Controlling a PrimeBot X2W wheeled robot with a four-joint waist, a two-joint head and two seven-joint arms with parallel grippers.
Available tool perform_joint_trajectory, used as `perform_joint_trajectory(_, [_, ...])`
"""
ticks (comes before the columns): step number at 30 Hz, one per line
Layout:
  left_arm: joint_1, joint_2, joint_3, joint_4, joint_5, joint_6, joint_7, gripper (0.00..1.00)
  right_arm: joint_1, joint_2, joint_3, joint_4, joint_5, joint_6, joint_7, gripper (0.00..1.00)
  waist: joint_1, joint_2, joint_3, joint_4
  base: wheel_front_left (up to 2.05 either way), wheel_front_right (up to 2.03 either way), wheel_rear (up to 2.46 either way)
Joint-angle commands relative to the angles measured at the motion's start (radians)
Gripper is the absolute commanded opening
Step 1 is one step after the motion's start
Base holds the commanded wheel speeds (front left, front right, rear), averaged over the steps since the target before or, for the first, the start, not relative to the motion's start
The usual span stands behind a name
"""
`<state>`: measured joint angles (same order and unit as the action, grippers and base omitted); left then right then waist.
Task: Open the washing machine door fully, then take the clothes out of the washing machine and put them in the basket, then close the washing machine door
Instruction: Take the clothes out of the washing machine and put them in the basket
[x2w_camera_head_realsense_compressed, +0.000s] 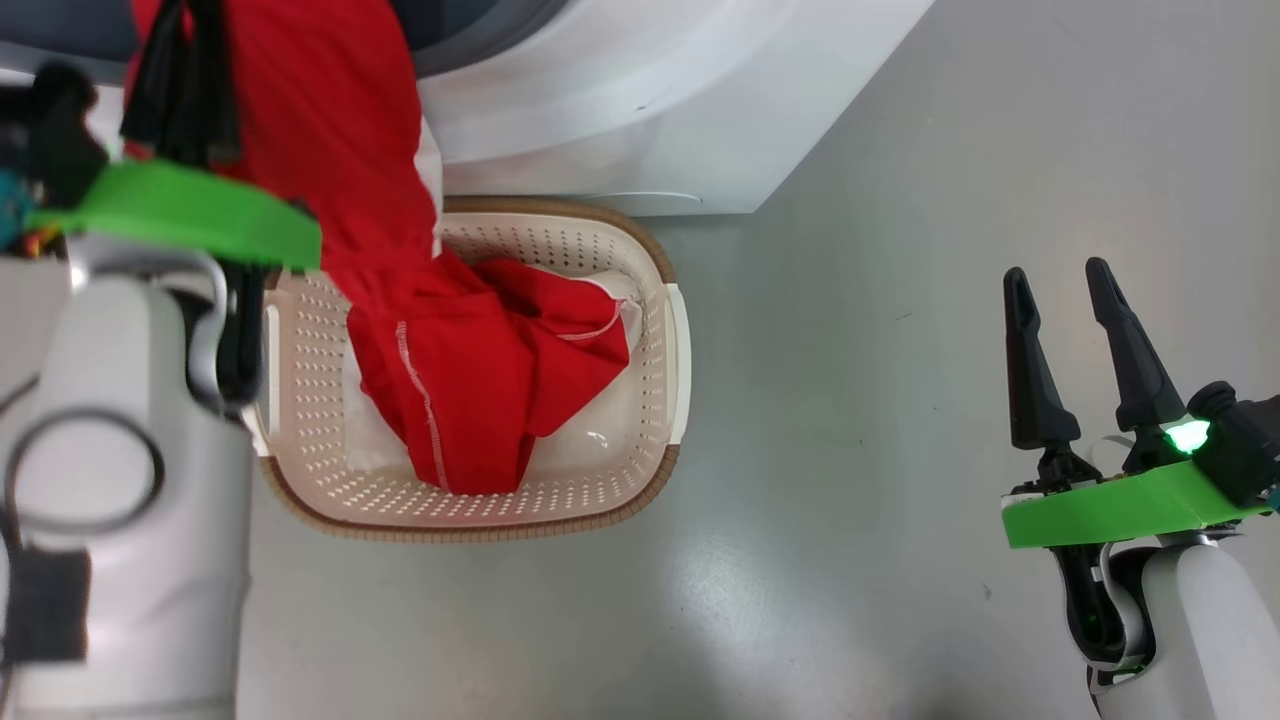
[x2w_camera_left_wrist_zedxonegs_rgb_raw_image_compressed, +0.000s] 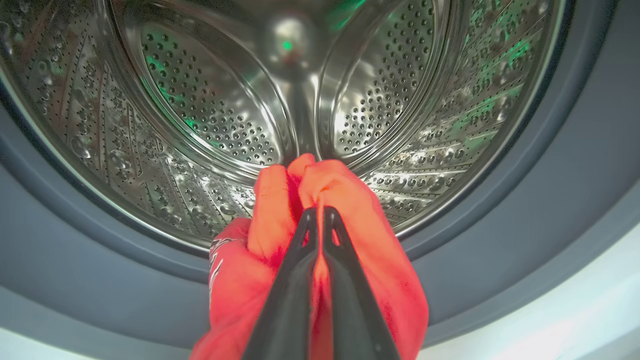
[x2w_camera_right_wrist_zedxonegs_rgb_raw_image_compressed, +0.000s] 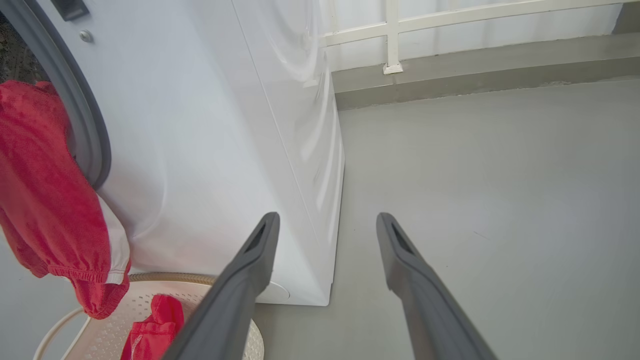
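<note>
Left gripper (x2w_camera_left_wrist_zedxonegs_rgb_raw_image_compressed: 320, 210), closest to the lens, has its two dark fingers pressed together on a bunched fold of the clothes (x2w_camera_left_wrist_zedxonegs_rgb_raw_image_compressed: 280, 200), just at the mouth of the steel drum (x2w_camera_left_wrist_zedxonegs_rgb_raw_image_compressed: 210, 100). From that pinch the red fabric hangs down the front of the washing machine (x2w_camera_head_realsense_compressed: 650, 100), and its lower end hangs loose above the back left of the basket (x2w_camera_head_realsense_compressed: 320, 400), apart from the red garment heaped inside. Whether more cloth sits deeper in the drum is hard to judge; what shows looks bare. The garment is soft, light and limp, so it will likely trail and could catch on the grey ring (x2w_camera_left_wrist_zedxonegs_rgb_raw_image_compressed: 575, 175). A thick gathered fold is the best hold. Far right, over the floor (x2w_camera_head_realsense_compressed: 850, 400), the right gripper (x2w_camera_head_realsense_compressed: 1058, 270) stands spread and empty.
</note>
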<state>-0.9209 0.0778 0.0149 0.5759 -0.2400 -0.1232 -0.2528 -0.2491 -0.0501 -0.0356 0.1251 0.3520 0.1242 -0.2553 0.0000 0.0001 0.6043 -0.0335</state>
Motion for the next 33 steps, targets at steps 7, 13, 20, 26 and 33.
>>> perform_joint_trajectory(7, [0.228,-0.015,0.108,-0.33,-0.004,0.0,-0.009,0.0,0.02,0.0,0.021,-0.023,-0.001,0.007,-0.006,1.0,0.0,-0.0001,-0.009,0.008,0.0,0.0,0.0])
perform_joint_trajectory(13, [0.383,-0.027,0.1,-0.466,-0.044,0.003,-0.009,0.0,0.019,0.0,0.027,-0.019,0.0,0.007,-0.006,1.0,0.0,-0.0001,-0.013,0.007,0.0,0.0,0.0])
perform_joint_trajectory(20, [0.487,-0.027,0.04,-0.479,-0.087,0.039,-0.009,0.0,0.014,0.0,0.026,-0.022,0.001,0.007,-0.006,1.0,0.0,-0.0001,-0.001,0.004,0.0,0.0,0.0])
perform_joint_trajectory(26, [0.51,-0.027,0.017,-0.401,-0.112,0.049,-0.009,0.0,0.007,0.0,0.029,-0.023,0.003,0.007,-0.006,1.0,0.0,-0.0001,0.019,-0.003,0.0,0.0,0.0])
perform_joint_trajectory(33, [0.467,-0.027,0.003,-0.239,-0.085,0.031,-0.009,0.0,-0.005,0.0,0.032,-0.026,0.008,0.007,-0.006,1.0,0.0,-0.0001,0.044,-0.015,0.0,0.0,0.0])
